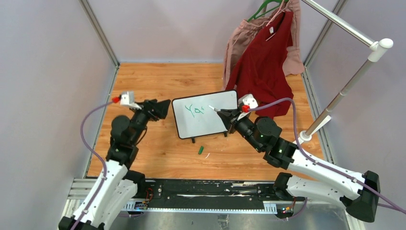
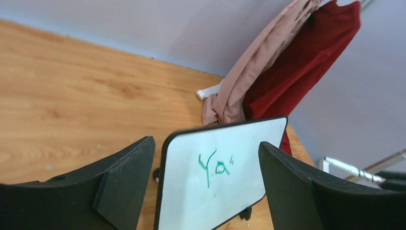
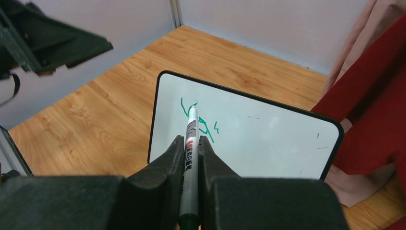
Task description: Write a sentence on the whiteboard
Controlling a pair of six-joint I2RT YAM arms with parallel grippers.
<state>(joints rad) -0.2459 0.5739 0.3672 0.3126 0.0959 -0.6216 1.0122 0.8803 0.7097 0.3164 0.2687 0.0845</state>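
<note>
Clamping a marker [image 3: 192, 120] by its barrel: right tool [image 3: 191, 141], both jaws pressed tight on it, nib pointing forward over the green strokes. Whether the nib touches the surface cannot be told.

Left tool [image 2: 206, 143]: jaws wide apart, holding nothing, near the left edge of the board and not touching it.

Whiteboard [image 1: 206, 122]: small, glossy white, thin black frame with rounded corners, propped at a tilt on little black feet near the middle of the wooden bench [image 1: 158, 81], between the two tools.

Sentence [image 2: 215, 167]: barely begun; a green "Y", an "a" and a small mark after it, high on the left half. A few faint dark specks lie on the right half.

Cap [image 1: 201, 150]: green, loose on the bench just in front of the board.

Red garment [image 1: 263, 62]: hangs behind the board's right corner.

Hazards, as judged:
- Nothing steadies the board, so nib pressure may slide or tip it.
- A shifted board would skew the letters.
- The slim barrel may twist between the jaws under side load.
- The tool could smear wet ink by brushing it.
</note>
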